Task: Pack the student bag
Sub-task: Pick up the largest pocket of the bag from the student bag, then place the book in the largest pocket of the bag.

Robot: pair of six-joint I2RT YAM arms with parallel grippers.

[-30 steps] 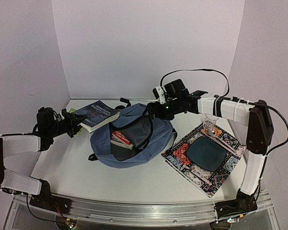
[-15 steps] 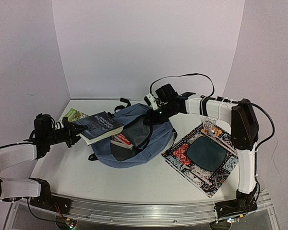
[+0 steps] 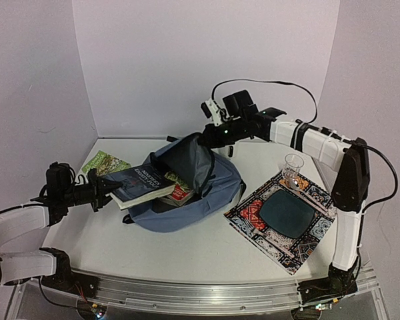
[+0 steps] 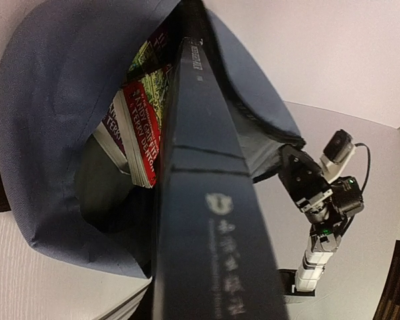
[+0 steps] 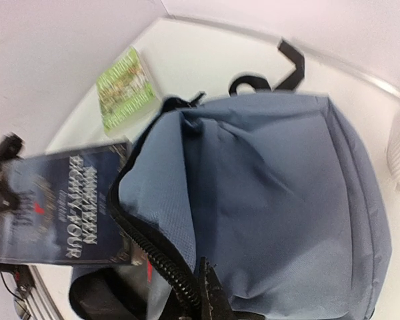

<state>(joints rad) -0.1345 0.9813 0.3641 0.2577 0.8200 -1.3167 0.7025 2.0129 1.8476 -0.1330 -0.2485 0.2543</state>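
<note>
The slate-blue student bag point(image 3: 187, 200) lies mid-table with its mouth facing left. My right gripper point(image 3: 210, 137) is shut on the zipper edge of the bag's upper flap point(image 5: 153, 257) and holds it raised, its fingertips point(image 5: 210, 297) pinched on the fabric. My left gripper point(image 3: 101, 189) is shut on a dark blue book point(image 3: 143, 185) and holds it flat at the bag's mouth. In the left wrist view the book's spine point(image 4: 207, 220) points into the opening and hides the fingers. A red book point(image 4: 137, 133) lies inside the bag.
A green booklet point(image 3: 105, 162) lies at the back left, near the wall. A patterned cloth mat point(image 3: 253, 217) with a dark teal square on it lies to the right, and a clear glass cup point(image 3: 293, 167) stands at its far corner. The bag's black straps point(image 5: 287, 60) trail toward the back wall.
My right gripper closed on the bag's flap edge and lifted it, widening the mouth. My left arm carried the dark blue book rightward and forward to the opening.
</note>
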